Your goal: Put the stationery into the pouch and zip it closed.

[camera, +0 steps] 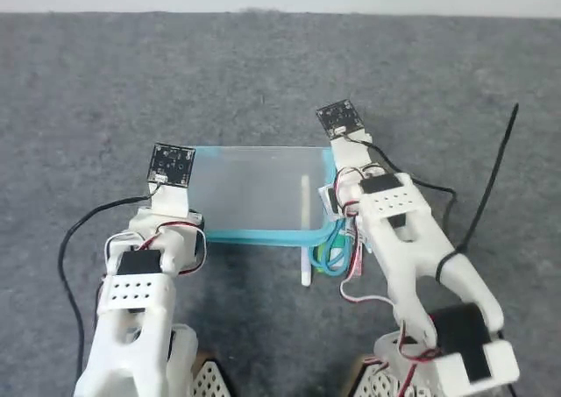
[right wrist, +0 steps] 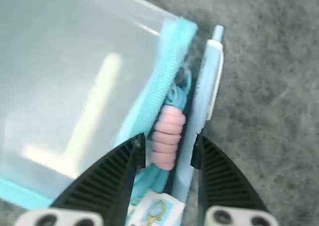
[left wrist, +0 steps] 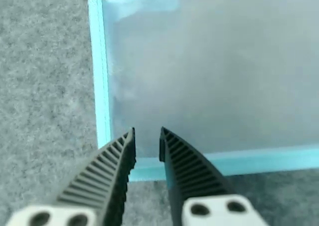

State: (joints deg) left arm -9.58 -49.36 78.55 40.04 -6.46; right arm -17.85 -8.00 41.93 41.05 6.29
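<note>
Two sets of fingers sit at opposite ends of the pouch (camera: pixel 254 187), and neither holds anything firmly. The right fingers (right wrist: pixel 127 161) are partly spread and straddle a pink beaded charm (right wrist: pixel 167 136) hanging at the zipper (right wrist: pixel 167 71), with thin slivers of gap on both sides. The left fingers (left wrist: pixel 122 151) are narrowed to a slim slot with nothing in it, poised over the pouch's far corner at its blue edge.

The pen (right wrist: pixel 209 81) lies just beside the zipper end, on the outer side of the charm and close to one right finger. If those fingers close here, I judge they could nip the pen's barrel along with the beads, or knock it away across the bench (camera: pixel 105 81). The charm is rounded and hangs on a thin teal cord, so a pinch could slip off.

A pale strip (right wrist: pixel 94 101) shows through the pouch's clear wall; it may be an item inside or only glare, I cannot tell. The pen looks to be outside, so pulling the zipper now risks shutting it out. With the corner unpinned, a pull could also drag the flat pouch along.
</note>
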